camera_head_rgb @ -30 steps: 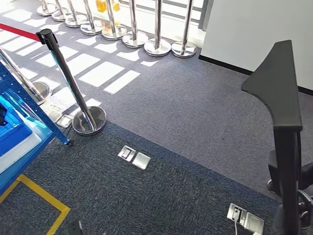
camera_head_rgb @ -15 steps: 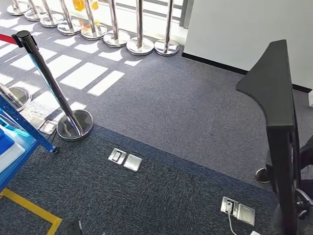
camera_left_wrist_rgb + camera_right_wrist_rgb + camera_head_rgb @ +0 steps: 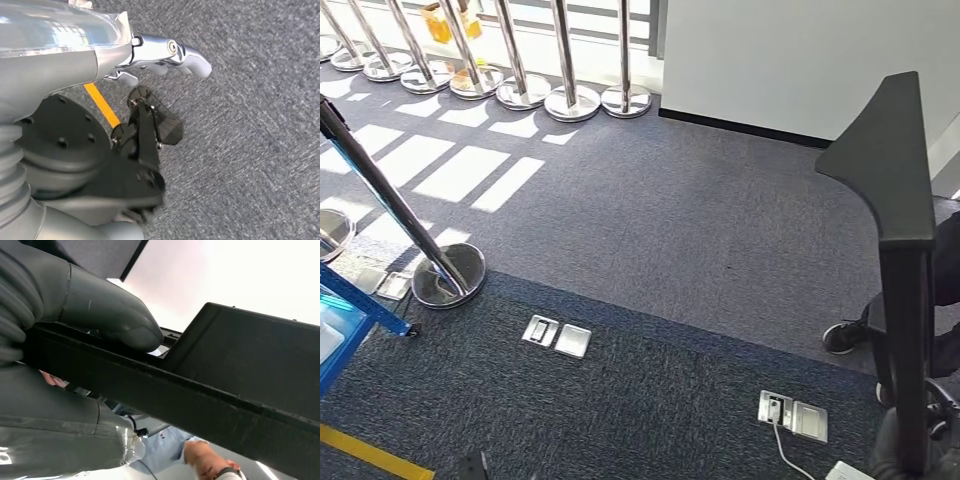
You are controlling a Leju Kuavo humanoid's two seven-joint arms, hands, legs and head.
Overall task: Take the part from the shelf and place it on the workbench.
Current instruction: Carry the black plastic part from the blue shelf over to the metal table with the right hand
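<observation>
One black part (image 3: 897, 200) is seen upright at the right in head view, its lower end by the right hand. Left wrist: left hand (image 3: 151, 100) is held over carpet (image 3: 245, 150), fingers loosely apart, nothing gripped. Right wrist: part is clamped by right hand (image 3: 94, 330), thumb pressed on top.

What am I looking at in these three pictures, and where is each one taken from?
This is a walking humanoid robot with two silver arms. The head view looks forward and down at grey carpet, with metal posts, floor sockets, a blue shelf corner at the left and someone's shoe at the right. The tall black part at the right is what the robot carries. The right wrist camera sits behind the right hand, whose thumb presses on that part; a person's hand shows beyond. The left wrist camera shows the left hand hanging over carpet, its silver fingers holding nothing.
</observation>
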